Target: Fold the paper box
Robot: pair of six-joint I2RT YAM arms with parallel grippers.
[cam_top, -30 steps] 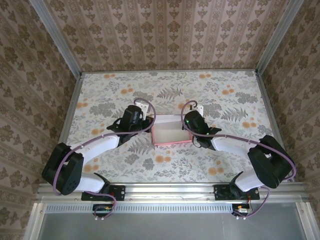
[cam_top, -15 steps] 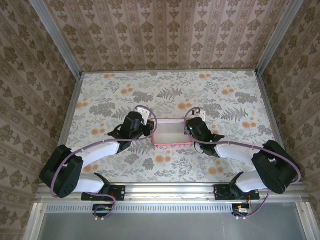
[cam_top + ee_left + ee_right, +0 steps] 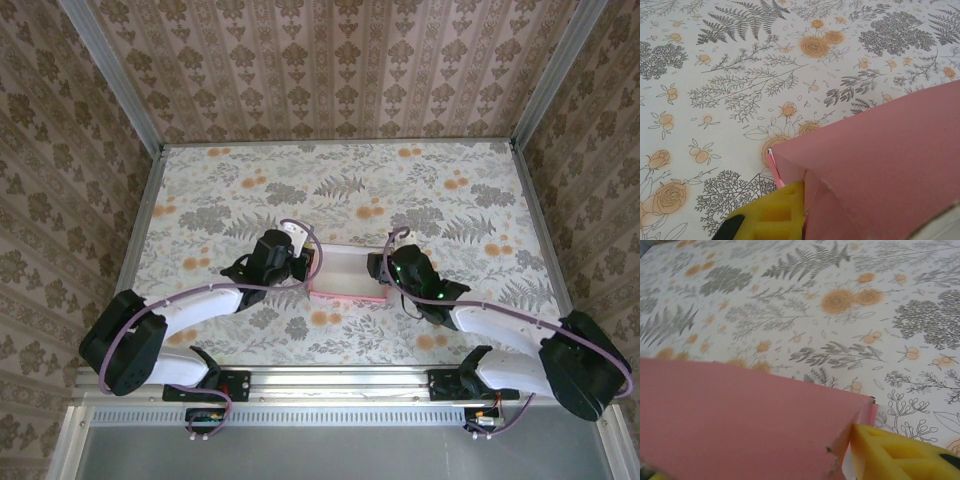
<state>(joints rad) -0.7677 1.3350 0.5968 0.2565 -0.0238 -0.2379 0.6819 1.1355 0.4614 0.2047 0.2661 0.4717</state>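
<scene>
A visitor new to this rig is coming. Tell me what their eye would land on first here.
The pink paper box, pale inside up, stands out at the middle of the floral table. The left gripper and right gripper meet it at opposite ends; in the left wrist view a yellow finger sits against a corner of the pink card.

Count of items. One paper box (image 3: 345,272) is lying on one floral table (image 3: 440,190). Two arms are reaching toward it, the left arm (image 3: 200,298) and the right arm (image 3: 500,322), each carrying one gripper: the left gripper (image 3: 305,262) and the right gripper (image 3: 378,268). Two purple cables are trailing, a left cable (image 3: 293,223) and a right cable (image 3: 396,231). Each wrist view is showing one yellow finger plainly: the left finger (image 3: 775,215) and the right finger (image 3: 890,452). Three wallpapered walls (image 3: 330,70) are enclosing the table.
</scene>
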